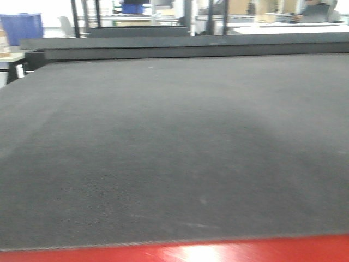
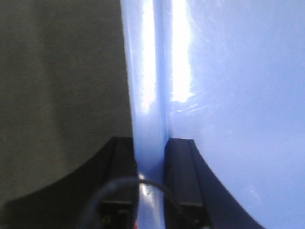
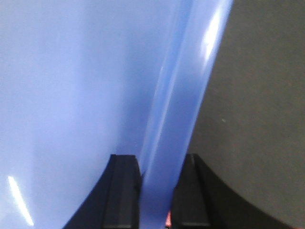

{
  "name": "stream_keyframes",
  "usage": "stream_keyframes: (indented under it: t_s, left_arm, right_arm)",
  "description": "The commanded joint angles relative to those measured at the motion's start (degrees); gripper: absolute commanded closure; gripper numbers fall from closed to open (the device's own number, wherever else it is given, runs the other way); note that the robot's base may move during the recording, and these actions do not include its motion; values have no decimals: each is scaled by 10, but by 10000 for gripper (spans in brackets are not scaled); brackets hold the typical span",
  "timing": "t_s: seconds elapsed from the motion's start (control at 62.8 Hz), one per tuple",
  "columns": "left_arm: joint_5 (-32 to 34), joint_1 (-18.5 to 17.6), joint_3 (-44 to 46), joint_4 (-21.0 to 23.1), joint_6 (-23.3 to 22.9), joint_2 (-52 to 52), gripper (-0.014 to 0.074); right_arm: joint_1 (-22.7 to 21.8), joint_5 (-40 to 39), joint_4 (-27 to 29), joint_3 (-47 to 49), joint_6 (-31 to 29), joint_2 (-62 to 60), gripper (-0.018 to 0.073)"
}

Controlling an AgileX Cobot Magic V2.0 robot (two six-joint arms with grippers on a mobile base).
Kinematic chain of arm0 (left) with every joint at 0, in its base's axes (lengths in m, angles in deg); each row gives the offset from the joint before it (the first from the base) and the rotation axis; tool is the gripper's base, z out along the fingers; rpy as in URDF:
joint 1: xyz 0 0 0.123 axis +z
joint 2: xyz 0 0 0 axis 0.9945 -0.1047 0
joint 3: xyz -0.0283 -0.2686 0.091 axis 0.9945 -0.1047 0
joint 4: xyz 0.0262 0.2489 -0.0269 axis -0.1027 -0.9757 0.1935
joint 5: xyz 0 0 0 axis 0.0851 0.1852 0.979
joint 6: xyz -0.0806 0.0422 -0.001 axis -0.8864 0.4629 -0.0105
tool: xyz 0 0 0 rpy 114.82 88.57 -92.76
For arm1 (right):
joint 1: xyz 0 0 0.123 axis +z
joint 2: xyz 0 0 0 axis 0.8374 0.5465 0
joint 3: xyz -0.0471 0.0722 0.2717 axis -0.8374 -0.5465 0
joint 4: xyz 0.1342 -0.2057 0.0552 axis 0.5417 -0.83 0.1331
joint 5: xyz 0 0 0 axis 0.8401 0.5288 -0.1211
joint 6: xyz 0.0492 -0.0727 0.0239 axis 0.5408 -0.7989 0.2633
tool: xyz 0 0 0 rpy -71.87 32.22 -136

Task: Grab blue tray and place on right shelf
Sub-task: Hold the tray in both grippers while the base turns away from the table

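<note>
The left gripper (image 2: 150,164) is clamped on the flared rim of the blue tray (image 2: 238,119), its two black fingers (image 2: 119,167) pressed against either side of the glossy light-blue edge, with a dark cable (image 2: 152,183) looping across the near end. The right gripper (image 3: 157,179) grips the tray (image 3: 71,95) the same way, its jaws closed on the rim of another side. Beyond each rim lies the table's dark mat (image 2: 57,95), which fills the front-facing view (image 1: 174,153) above the table's red near edge (image 1: 218,252). A darker blue bin (image 1: 22,27) stands at far left, blurred.
</note>
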Motion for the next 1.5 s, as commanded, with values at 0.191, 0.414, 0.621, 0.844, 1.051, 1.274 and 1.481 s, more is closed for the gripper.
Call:
stream_keyframes:
  t_s: [0.191,0.414,0.621,0.844,1.051,1.274,1.481]
  left_arm:
    - [-58,-4,14,-29,14,16,645]
    - [-58,-4,14,-2,14,16,645]
    - [-58,-4,14,2,14,16,645]
    - [-58,-4,14,2,14,16,645]
    - [-58,-4,14,2,14,16,645]
    - [-58,-4,14,2,14,16,645]
    - [-58,-4,14,2,14,16,645]
  right_arm:
    - [-1,-26,-28,15,-18,-15,503]
    - [-1,-26,-28,15,-18,-15,503]
    - [-1,-26,-28,15,-18,-15,503]
    - [-1,-26,-28,15,-18,-15,503]
    - [-1,-26,-28,15,-18,-15,503]
    - [-1,-26,-28,15,-18,-15,503]
    - [-1,-26,-28,15,-18,-15,503]
